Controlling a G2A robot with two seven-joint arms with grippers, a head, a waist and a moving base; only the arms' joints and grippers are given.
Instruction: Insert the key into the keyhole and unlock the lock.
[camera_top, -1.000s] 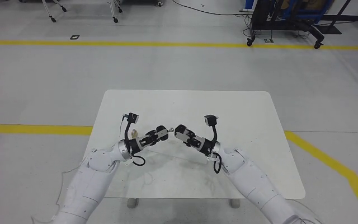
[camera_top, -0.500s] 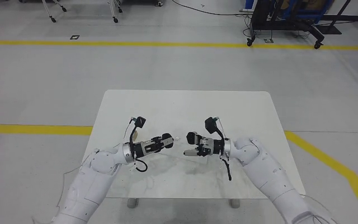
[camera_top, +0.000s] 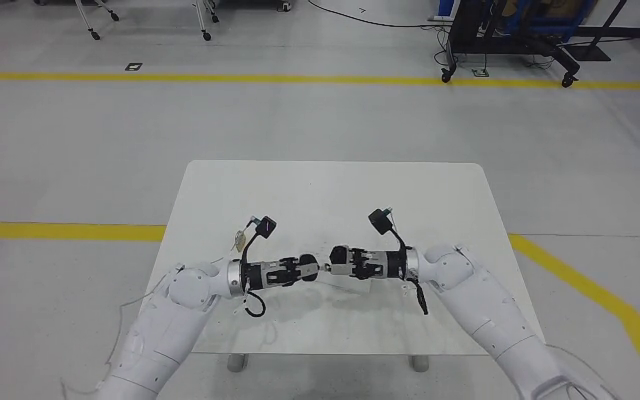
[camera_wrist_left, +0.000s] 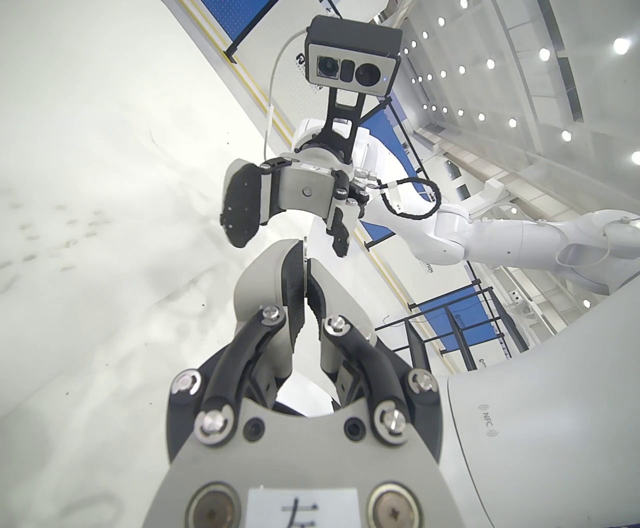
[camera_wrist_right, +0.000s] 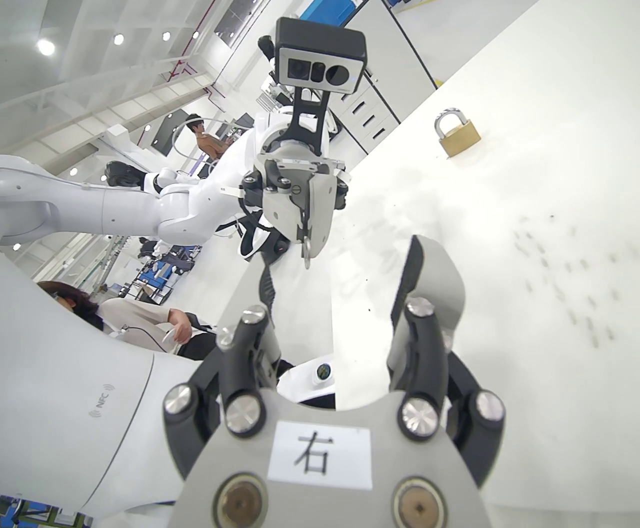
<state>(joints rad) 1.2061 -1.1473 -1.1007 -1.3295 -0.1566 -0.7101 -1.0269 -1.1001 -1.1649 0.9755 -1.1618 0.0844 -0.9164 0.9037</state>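
One key (camera_wrist_right: 306, 256) pinched in clenched left fingers (camera_wrist_left: 265, 280), right fingers (camera_wrist_right: 436, 272) spread just opposite, padlock (camera_wrist_right: 457, 136) apart on table (camera_wrist_right: 500, 225)

Both arms fold inward in front of the body, elbows out to the sides, forearms nearly level and aimed diagonally forward. The left arm (camera_top: 195, 290) ends in the left gripper (camera_wrist_left: 304, 252), whose fingers (camera_wrist_left: 265, 295) are pressed together on a key (camera_wrist_right: 306, 252) (only a sliver of metal pokes past the tips). The right arm (camera_top: 475, 295) mirrors that pose from the other side. The right gripper (camera_wrist_right: 340, 260) faces the left one head-on, close in front of it, its two fingers (camera_wrist_right: 432, 280) spread wide apart. Both wrists bend inward from their forearms.
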